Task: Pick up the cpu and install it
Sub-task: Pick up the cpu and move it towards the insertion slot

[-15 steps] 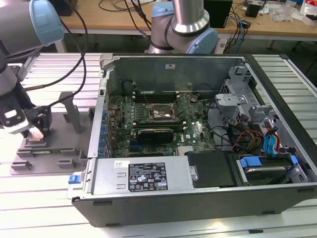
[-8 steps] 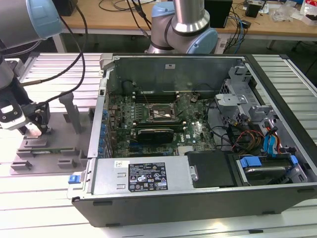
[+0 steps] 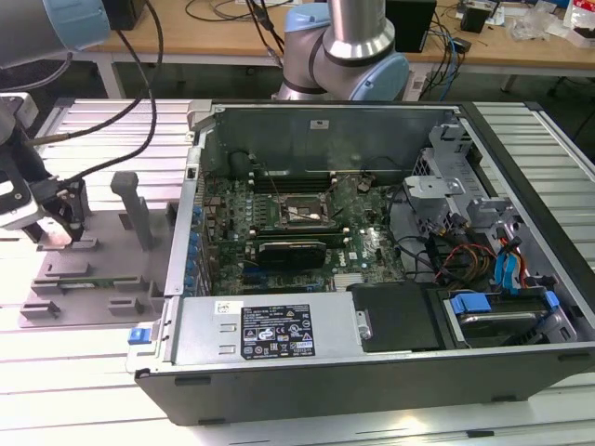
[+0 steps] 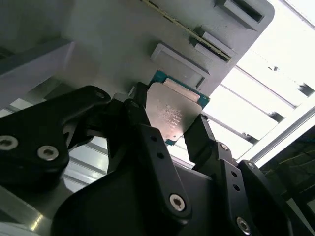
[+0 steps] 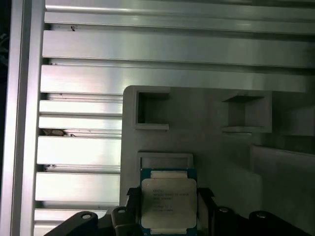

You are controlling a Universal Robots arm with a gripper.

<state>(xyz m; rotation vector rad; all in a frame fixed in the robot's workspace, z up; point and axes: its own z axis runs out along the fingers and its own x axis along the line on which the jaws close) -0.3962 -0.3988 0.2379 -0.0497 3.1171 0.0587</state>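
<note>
Black fingers of my gripper sit closest to the lens in the second wrist view, two of them, pressed in on opposite edges of the cpu, so I take the chip as pinched between them. I count one cpu, its silver lid facing up, with a thin green border at the edges, and it sits right at the gripper tips over the grey fixture plate, just beside a raised rectangular frame on that plate. Two rectangular pockets are cut into the plate beyond it. The lid carries several lines of small dark print. In the exterior view the gripper hangs over the fixture plate at that view's left, well apart from the one open computer case. The case has a dark cpu socket on its motherboard, and a black-and-white label on the power supply
</note>
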